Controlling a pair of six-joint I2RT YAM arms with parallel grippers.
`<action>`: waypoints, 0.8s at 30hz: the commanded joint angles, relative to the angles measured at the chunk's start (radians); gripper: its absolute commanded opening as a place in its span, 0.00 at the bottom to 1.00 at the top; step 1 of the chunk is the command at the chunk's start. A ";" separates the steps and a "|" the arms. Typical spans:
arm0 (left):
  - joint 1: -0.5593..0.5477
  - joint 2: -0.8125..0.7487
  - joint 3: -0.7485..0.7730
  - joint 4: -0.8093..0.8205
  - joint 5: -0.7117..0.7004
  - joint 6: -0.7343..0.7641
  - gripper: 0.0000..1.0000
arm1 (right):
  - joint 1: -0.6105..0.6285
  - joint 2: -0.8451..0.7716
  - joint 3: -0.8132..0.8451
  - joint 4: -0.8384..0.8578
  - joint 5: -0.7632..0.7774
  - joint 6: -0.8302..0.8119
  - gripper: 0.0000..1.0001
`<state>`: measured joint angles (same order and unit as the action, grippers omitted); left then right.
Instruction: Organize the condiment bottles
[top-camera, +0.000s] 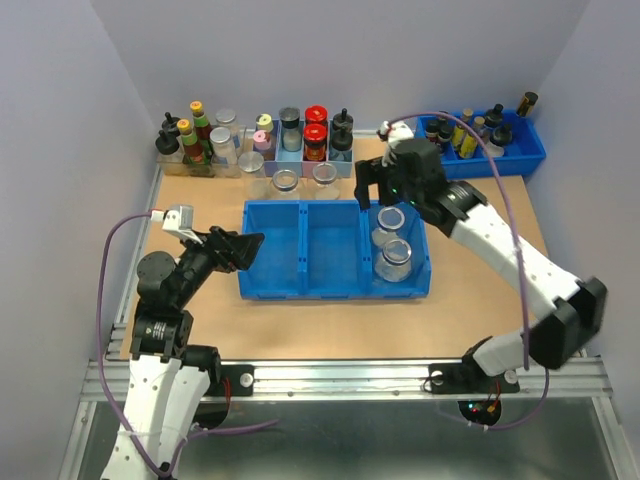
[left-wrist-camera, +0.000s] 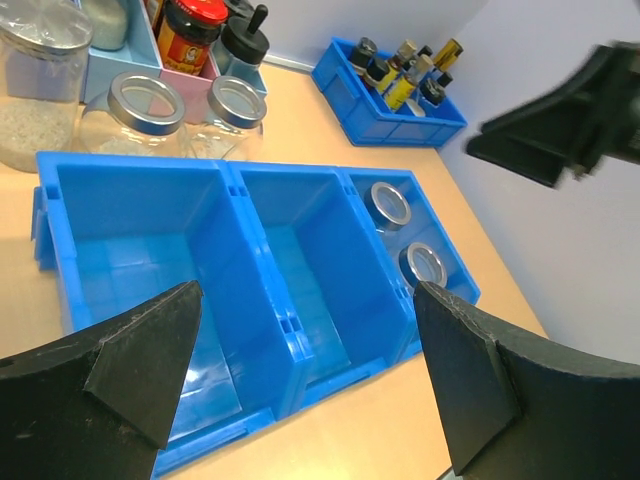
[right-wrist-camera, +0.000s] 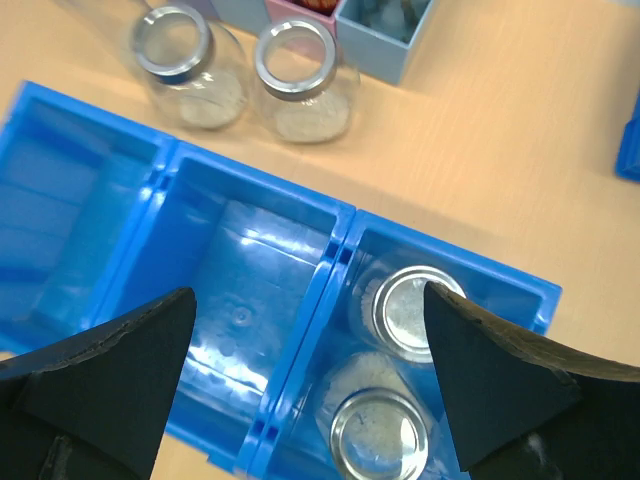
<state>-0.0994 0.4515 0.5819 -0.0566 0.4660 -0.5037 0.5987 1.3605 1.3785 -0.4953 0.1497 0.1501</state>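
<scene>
While two of the glass jars sit in the right compartment of the blue tray (top-camera: 330, 290), the far jar (top-camera: 391, 220) and the near jar (top-camera: 397, 255) one behind the other and close together, three more stand on the bench (top-camera: 330, 325) just behind the tray's back wall. Both jars in the tray are upright, their silvery rims facing up. Of the three outside, the lidded jar (left-wrist-camera: 35, 70) is furthest left and holds pale grains. The left open jar (top-camera: 285, 181) and the right open jar (top-camera: 325, 176) stand side by side next to it, each with a little pale powder at the bottom.

The right pincer (top-camera: 372, 195) hangs above the tray's far right corner, over the far jar. Its wrist camera looks down on both jars in the tray. Its jaws are spread wide with nothing between them.

The left pincer (top-camera: 245, 248) is held high by the tray's left end, pointing across the compartments. Its jaws are also spread wide and empty.

Further back, a pastel rack (top-camera: 292, 155) holds the red-capped bottles (top-camera: 316, 135) and other capped bottles. A blue box (top-camera: 520, 155) at the far right corner of the bench carries small dark bottles (top-camera: 465, 130).
</scene>
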 joint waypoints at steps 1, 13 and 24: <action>-0.005 0.003 0.039 0.035 -0.020 -0.010 0.99 | 0.003 0.200 0.179 0.021 0.054 -0.003 1.00; -0.005 -0.063 0.032 -0.040 -0.033 -0.009 0.99 | 0.004 0.727 0.691 0.054 0.061 0.022 1.00; -0.019 -0.079 0.029 -0.057 -0.029 -0.009 0.99 | 0.001 0.957 0.837 0.055 0.074 0.016 1.00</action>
<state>-0.1078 0.3878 0.5842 -0.1368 0.4332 -0.5144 0.5980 2.2982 2.1216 -0.4633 0.2199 0.1761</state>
